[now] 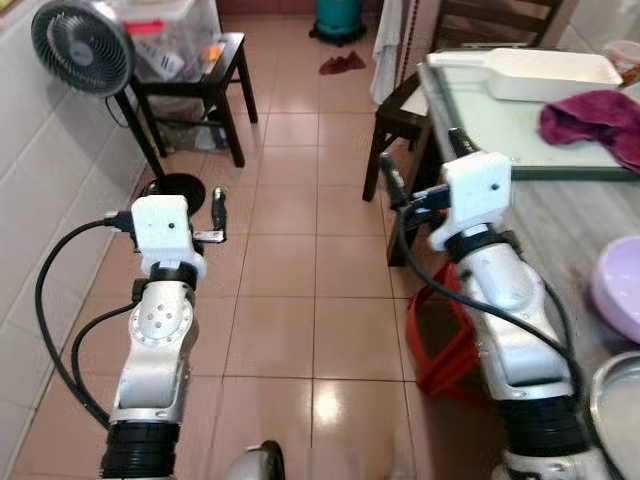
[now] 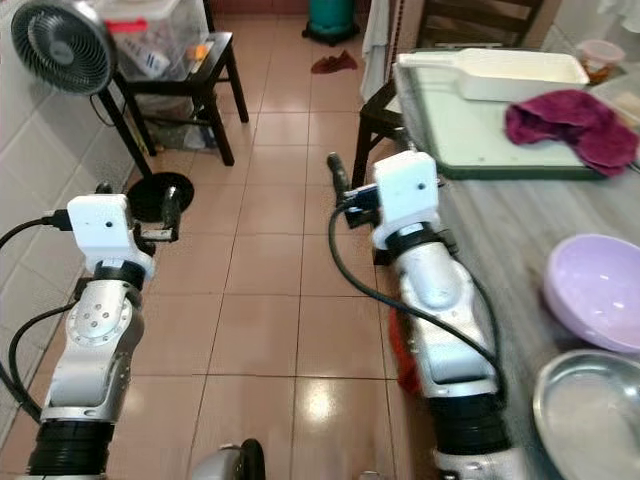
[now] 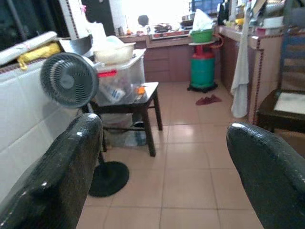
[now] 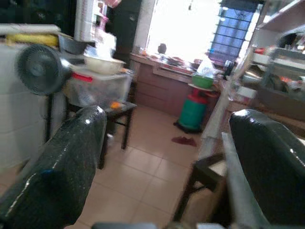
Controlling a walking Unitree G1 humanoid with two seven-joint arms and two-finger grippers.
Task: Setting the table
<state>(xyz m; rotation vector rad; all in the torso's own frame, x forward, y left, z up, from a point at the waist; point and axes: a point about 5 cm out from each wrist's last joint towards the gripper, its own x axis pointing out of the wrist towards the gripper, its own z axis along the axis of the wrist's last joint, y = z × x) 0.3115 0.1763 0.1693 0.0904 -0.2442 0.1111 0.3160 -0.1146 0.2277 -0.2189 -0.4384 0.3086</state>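
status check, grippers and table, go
Left gripper and right gripper open, empty, over the floor. Purple bowl and metal plate untouched on table. Nothing in the way.

one purple bowl (image 2: 598, 290), one fan (image 1: 82, 45), one cloth (image 2: 570, 125)

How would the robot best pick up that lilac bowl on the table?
Probably by its rim. The lilac bowl sits upright and open on the table, just ahead of the steel plate, so the right gripper, now open beside the table edge, could come from above, one finger inside the near wall.
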